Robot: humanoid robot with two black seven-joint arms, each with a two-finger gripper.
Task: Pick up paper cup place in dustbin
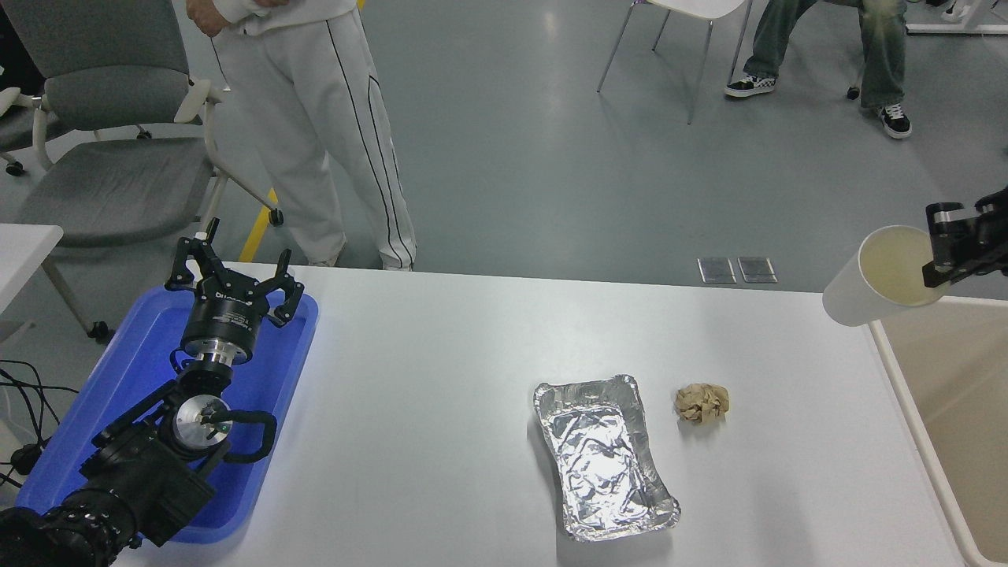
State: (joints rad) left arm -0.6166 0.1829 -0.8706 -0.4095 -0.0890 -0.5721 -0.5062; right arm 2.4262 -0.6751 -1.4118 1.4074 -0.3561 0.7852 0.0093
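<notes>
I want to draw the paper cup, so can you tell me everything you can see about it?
The paper cup is small, plain white outside and cream-yellow inside, with a rolled rim, wider at the mouth than at the base. It looks empty. It is up in the air, tipped on its side with its mouth facing up and toward the camera. The right gripper pinches its rim at the picture's right edge. It hangs above the table's far right corner, beside the dustbin, touching nothing else.

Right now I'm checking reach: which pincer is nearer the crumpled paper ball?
Right. The right pincer holds the paper cup up right of the ball; the left pincer sits far left.
</notes>
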